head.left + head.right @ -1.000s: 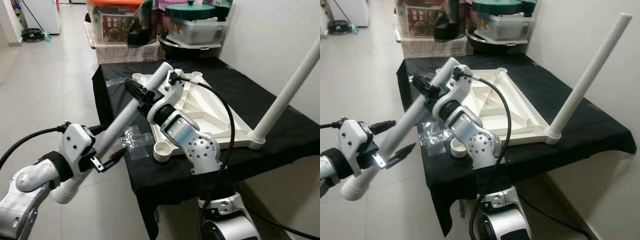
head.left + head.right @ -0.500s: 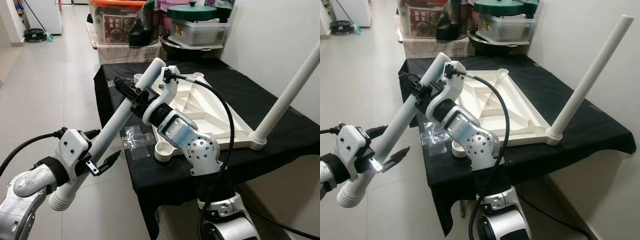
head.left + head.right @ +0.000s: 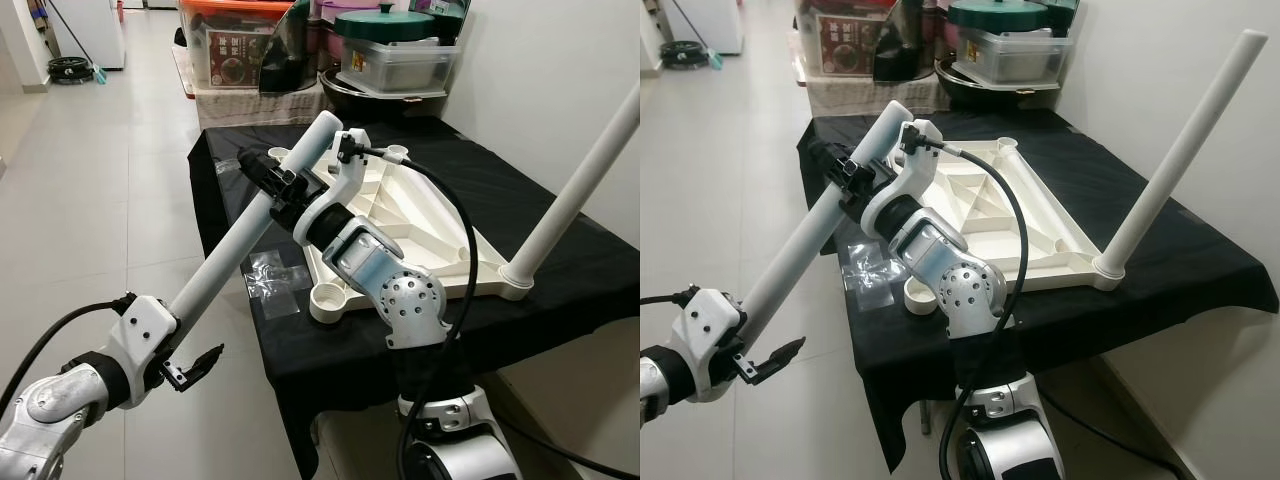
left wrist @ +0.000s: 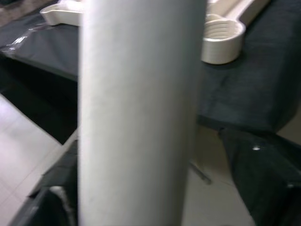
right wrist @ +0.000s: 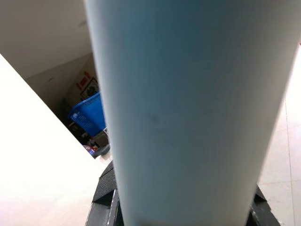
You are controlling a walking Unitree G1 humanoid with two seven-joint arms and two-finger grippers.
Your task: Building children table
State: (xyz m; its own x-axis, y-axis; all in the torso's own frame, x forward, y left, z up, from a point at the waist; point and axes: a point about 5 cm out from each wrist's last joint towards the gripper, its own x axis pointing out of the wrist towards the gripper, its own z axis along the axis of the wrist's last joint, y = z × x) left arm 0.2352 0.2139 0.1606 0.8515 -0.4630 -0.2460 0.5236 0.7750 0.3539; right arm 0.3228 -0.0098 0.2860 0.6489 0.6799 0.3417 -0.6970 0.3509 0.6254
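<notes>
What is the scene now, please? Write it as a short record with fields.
Work surface: black-draped table
Tabletop: white, upside down
Fitted leg: upright in near right corner
Loose leg: held slanting over floor
Right claw: shut on loose leg near its upper end
Left claw: at its lower end
Open socket: near left corner
</notes>
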